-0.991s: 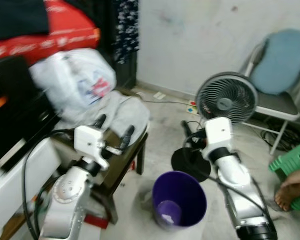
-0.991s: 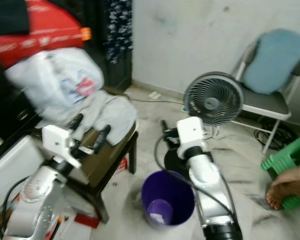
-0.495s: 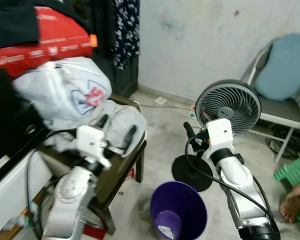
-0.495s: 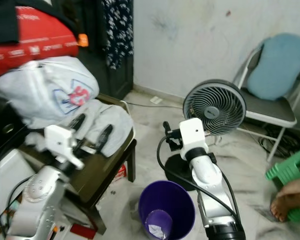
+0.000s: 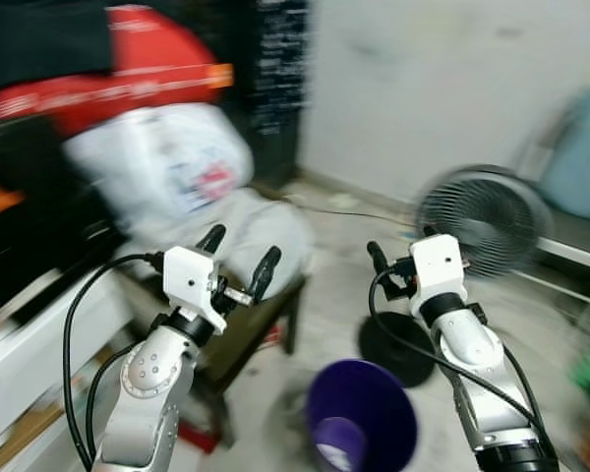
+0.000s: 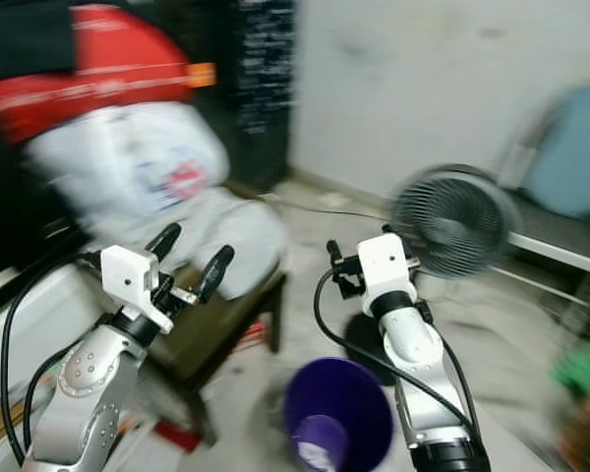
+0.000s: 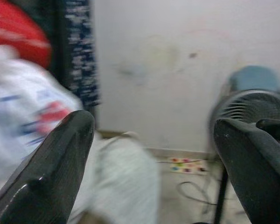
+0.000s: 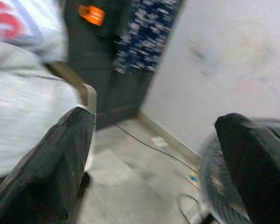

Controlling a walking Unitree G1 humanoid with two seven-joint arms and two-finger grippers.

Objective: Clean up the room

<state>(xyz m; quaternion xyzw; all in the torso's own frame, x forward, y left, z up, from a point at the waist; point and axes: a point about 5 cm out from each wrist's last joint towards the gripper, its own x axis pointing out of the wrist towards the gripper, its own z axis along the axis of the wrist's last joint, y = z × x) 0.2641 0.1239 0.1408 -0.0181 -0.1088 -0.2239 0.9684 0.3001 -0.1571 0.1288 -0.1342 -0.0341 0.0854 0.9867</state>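
Both head views are smeared by motion, so edges and print are hard to read; the far right side of the scene dissolves into a green blur and a blue-grey shape I cannot identify. The purple bin stands upright on the floor between my two arms, mouth facing up and flaring wider than its base, its lower edge cut off by the frame; something pale lies inside at the bottom, too blurred to name. My left gripper is raised in front of me with its two black fingers spread apart and nothing between them, pointing toward a grey cloth draped over a dark low table; the cloth hides most of the table top. Behind the cloth sits a bulging white bag with red and blue print I cannot read, and above it a red bag under something black, cut off at the top edge. My right gripper is also raised; from its wrist camera the fingers stand wide apart and empty, aimed at the wall corner. A grey fan stands just behind my right arm, upright on a black round base that my forearm partly covers; a cord and a power strip lie on the floor by the wall.
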